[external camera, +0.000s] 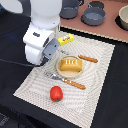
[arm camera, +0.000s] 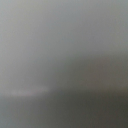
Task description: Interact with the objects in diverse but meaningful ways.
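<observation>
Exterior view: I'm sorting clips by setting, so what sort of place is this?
Probably a lab tabletop staged as a toy dining spot: a striped placemat holding a bread loaf on a plate, a tomato, and pots behind.

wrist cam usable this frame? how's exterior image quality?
Wrist view: uniform grey blur, nothing resolvable. Exterior view: soft and low-res but readable; bread loaf on the plate, tomato and butter packet all distinguishable; even lighting, no glare; a gripper finger shows beside the arm.

A red tomato sits on the striped mat's near edge. An orange-yellow loaf with pale slash marks lies at its centre, a yellow butter packet flat at the far edge. Dark grey pans stand beyond.
</observation>
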